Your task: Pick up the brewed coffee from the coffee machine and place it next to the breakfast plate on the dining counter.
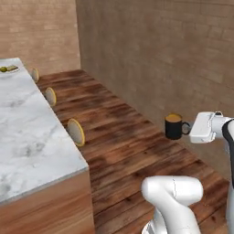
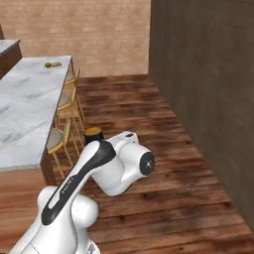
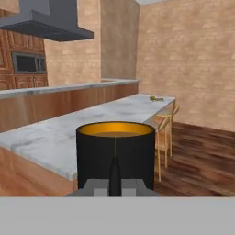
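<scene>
Black mug (image 1: 173, 126) sits clamped in the gripper (image 1: 186, 128), carried above the floor (image 1: 123, 137), well apart from the counter (image 1: 27, 137).

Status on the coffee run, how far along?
Pickup looks done: the gripper holds the brewed coffee in the air over the wood floor. Left: reach the dining counter and set it beside the breakfast plate at the far end.

Brick walls (image 1: 160, 50) on all sides. Dark wood plank floor (image 1: 123, 137). Grey range hood (image 3: 43, 23) over far worktop (image 3: 69, 87).
</scene>
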Robot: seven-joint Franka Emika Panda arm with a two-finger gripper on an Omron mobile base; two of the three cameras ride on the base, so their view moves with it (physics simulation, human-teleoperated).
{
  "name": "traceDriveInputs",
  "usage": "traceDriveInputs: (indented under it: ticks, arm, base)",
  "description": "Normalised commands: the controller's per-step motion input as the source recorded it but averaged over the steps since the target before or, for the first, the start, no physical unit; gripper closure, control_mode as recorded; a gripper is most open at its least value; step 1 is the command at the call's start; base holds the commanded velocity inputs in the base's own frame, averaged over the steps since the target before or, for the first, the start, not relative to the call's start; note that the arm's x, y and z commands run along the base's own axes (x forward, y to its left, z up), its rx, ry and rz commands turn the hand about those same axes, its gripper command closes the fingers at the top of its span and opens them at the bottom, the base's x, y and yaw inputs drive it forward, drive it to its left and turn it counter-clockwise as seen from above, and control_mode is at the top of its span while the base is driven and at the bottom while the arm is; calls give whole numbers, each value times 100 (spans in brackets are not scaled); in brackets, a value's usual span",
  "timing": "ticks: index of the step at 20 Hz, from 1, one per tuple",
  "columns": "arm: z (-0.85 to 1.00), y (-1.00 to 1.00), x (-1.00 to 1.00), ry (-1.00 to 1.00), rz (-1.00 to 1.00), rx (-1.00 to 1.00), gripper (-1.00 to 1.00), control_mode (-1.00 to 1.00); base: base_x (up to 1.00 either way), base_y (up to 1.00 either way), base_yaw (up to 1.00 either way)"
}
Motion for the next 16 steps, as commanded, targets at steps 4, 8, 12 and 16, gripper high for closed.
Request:
traceDriveInputs:
  ticks: [4, 8, 12, 16]
  arm:
    - [0, 0, 0, 0, 0, 0, 100, 100]
    - [0, 0, 0, 0, 0, 0, 100, 100]
    - [0, 0, 0, 0, 0, 0, 100, 100]
    - [0, 0, 0, 0, 0, 0, 100, 100]
  base:
    - [100, -43, 54]
    - [100, -59, 49]
    - [100, -63, 48]
    - [100, -73, 45]
